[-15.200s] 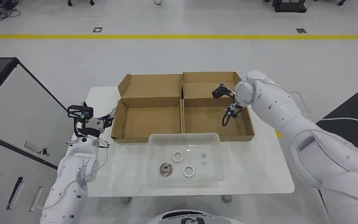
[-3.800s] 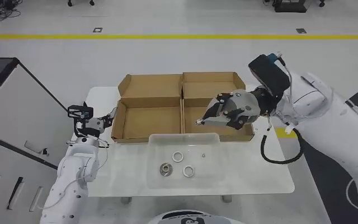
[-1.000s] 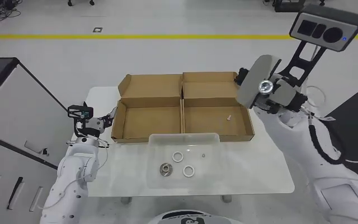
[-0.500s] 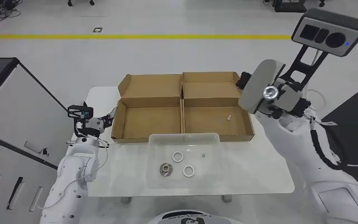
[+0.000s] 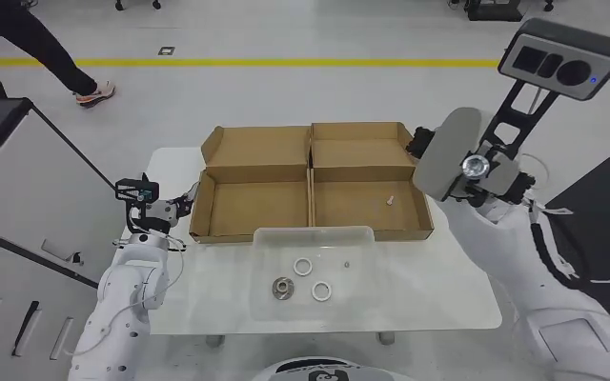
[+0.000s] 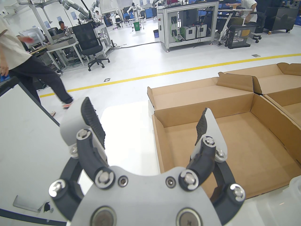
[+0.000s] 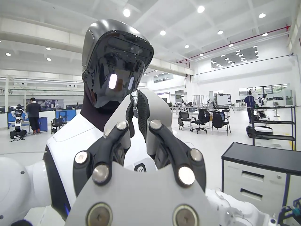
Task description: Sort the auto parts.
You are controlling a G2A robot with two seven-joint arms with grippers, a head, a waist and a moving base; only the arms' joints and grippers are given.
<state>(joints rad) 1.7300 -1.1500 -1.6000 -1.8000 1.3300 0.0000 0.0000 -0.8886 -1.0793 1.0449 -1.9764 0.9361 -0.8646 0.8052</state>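
Pinching a small threaded metal part [image 7: 134, 101] at its tips, right gripper [image 7: 136, 98] sits high, well apart from the right cardboard box [image 5: 353, 205]. Left gripper [image 6: 145, 106]: jaws spread, just beside the left cardboard box [image 6: 268, 109]. White rings [image 5: 303, 267] lie in the clear tray [image 5: 315, 232] near it.

The white desk [image 5: 438, 276] stands on a pale grey floor [image 5: 286, 95]. A yellow line [image 5: 286, 62] runs left to right across the floor beyond the desk's far side, with a small floor plate [image 5: 166, 50] just past it. A white panel [image 5: 48, 190] in a dark frame stands left of the desk. Farther off are a black office chair [image 6: 90, 43], a metal rack [image 6: 188, 24] and a green bin [image 6: 136, 26]. Elsewhere in the hall stand a drawer cabinet [image 7: 261, 179] with a dark top and a black shelf [image 7: 272, 123], under round ceiling lights [image 7: 126, 12].
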